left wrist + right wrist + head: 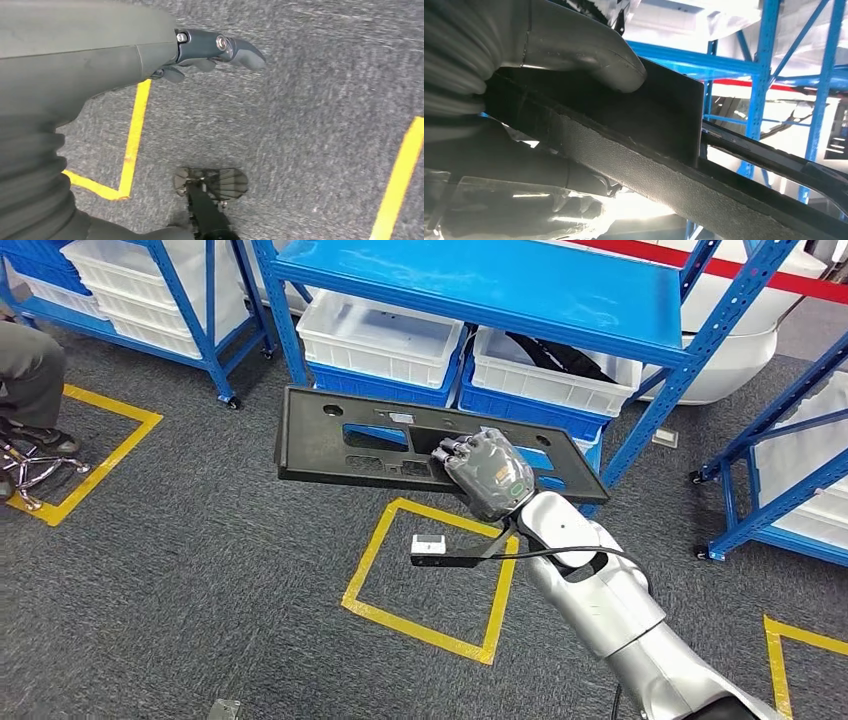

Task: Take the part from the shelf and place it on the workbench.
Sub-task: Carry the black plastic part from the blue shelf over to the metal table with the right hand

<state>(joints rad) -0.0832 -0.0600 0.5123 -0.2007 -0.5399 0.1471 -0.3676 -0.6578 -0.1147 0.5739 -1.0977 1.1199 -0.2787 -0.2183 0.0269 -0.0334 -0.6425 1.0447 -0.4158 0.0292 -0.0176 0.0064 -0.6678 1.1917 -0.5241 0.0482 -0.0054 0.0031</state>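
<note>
Now right robot hand (pixel 487 472) grips part (pixel 340 445).

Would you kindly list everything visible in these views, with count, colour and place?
panel part: one, black, flat with cut-outs, held in front of the middle rack.
shelving racks: at least three, blue, at the back and far right.
bins: several, white, on the lower shelves.
floor markings: several, yellow taped outlines, on the grey carpet.
barrier tape: one, red, behind the racks.
seated person: one, grey trousers, far left edge.
right hand: grey, grips the panel part near its middle cut-out.
left hand: grey, holds nothing, hangs over the carpet.
</note>
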